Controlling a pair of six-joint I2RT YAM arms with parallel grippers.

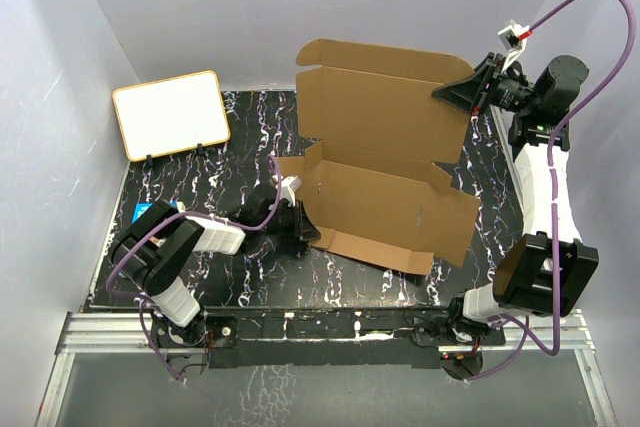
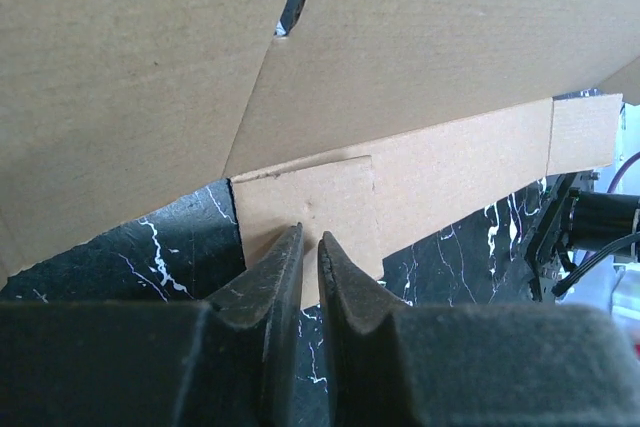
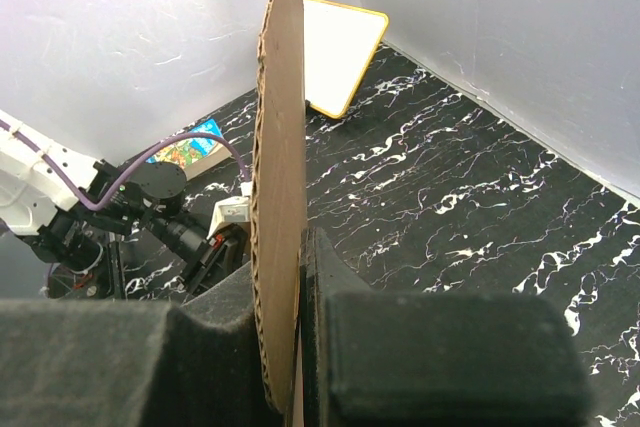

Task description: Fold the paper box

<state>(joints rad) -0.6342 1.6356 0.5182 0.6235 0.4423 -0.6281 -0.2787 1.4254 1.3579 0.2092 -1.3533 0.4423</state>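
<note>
**Paper box (image 1: 385, 147) half raised at the middle of the surface (image 1: 200, 277), a claw at each end.**
The right claw (image 1: 465, 92) is clenching the 2 o'clock edge of the tall back panel and holding it upright. The wrist view is showing that panel edge-on between the fingers (image 3: 340, 347). The left claw (image 1: 305, 227) is sitting at the 8 o'clock corner, its fingers drawn almost together at a low side flap. Whether it is nipping the card I cannot tell. The box is looking light and matte, stiff across the flutes but likely hinging freely along its scored creases. A single-corner hold is therefore probably letting the panel sag. The better holds are appearing to be panel edges close to a crease.
</note>
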